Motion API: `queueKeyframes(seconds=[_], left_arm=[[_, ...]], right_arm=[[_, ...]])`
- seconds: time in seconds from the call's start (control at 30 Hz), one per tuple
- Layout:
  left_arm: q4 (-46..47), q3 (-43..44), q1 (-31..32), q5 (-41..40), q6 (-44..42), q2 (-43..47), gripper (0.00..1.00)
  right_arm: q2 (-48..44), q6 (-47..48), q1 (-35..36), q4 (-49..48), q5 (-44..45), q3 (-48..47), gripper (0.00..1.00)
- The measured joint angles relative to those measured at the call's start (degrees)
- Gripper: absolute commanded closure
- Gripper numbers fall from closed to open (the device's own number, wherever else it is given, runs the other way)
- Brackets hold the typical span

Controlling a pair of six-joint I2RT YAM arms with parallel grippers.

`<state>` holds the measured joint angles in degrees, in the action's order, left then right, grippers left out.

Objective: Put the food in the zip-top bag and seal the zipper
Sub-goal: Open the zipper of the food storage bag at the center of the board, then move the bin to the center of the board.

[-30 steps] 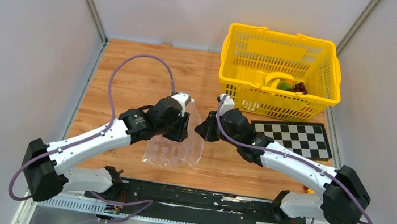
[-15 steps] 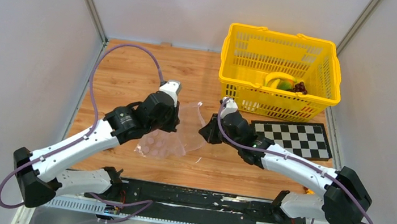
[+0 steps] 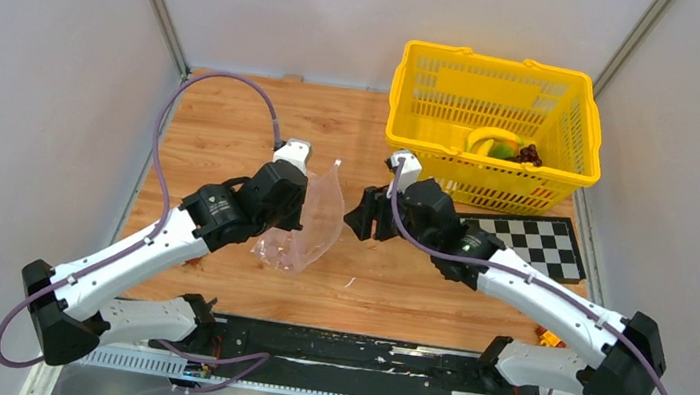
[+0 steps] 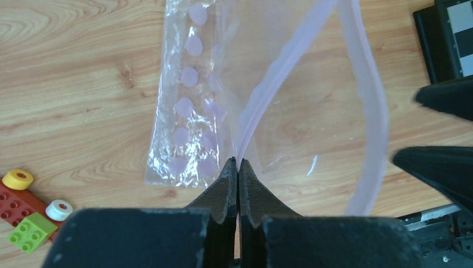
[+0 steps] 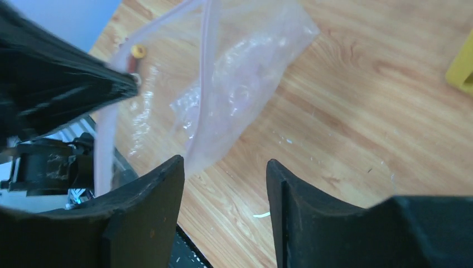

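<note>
The zip-top bag [image 3: 314, 225] hangs clear and pink-dotted from my left gripper [image 3: 300, 214], with its lower part resting on the wood. In the left wrist view my left gripper [image 4: 238, 162] is shut on the zipper [image 4: 281, 61], a pale pink strip, and the bag's mouth loops open to the right. My right gripper [image 3: 360, 221] stands open just right of the bag; in its own view the right gripper [image 5: 224, 165] holds nothing, and the bag [image 5: 245, 78] lies ahead of it. The food, a yellow banana [image 3: 493, 139] with dark grapes [image 3: 529, 156], lies in the basket.
The yellow mesh basket [image 3: 449, 175] stands at the back right. A checkerboard card [image 3: 522, 241] lies in front of it. Small toy blocks [image 4: 25, 209] sit on the wood left of the bag. Grey walls close in both sides.
My left gripper has shut on the bag's mouth edge and drawn it back and to the left, lifting it. My right gripper has opened and let go of the bag.
</note>
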<state>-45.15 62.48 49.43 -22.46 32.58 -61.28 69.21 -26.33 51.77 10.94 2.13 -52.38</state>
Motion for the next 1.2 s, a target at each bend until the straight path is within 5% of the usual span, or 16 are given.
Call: queueKeyframes(seconds=[0.27, 0.53, 0.7, 0.93, 1.2], left_arm=[[0.9, -2.3, 0.0, -0.1, 0.1, 0.2, 1.00], [2.9, -2.8, 0.0, 2.4, -0.1, 1.0, 1.00], [4.5, -3.6, 0.0, 4.5, -0.4, 2.3, 1.00], [5.2, -3.8, 0.0, 6.0, -0.9, 2.9, 1.00], [5.2, -3.8, 0.0, 6.1, -1.4, 2.9, 1.00]], right_arm=[[-5.8, 13.3, -5.6, 7.5, 1.5, -11.4, 0.27], [2.7, 17.5, -34.8, 15.0, 2.2, -29.7, 0.16], [14.4, 19.0, -46.1, 20.7, -1.4, -38.5, 0.16], [27.1, 21.6, -48.5, 29.4, -9.6, -39.9, 0.16], [26.2, 23.4, -44.1, 30.6, -13.8, -36.7, 0.18]])
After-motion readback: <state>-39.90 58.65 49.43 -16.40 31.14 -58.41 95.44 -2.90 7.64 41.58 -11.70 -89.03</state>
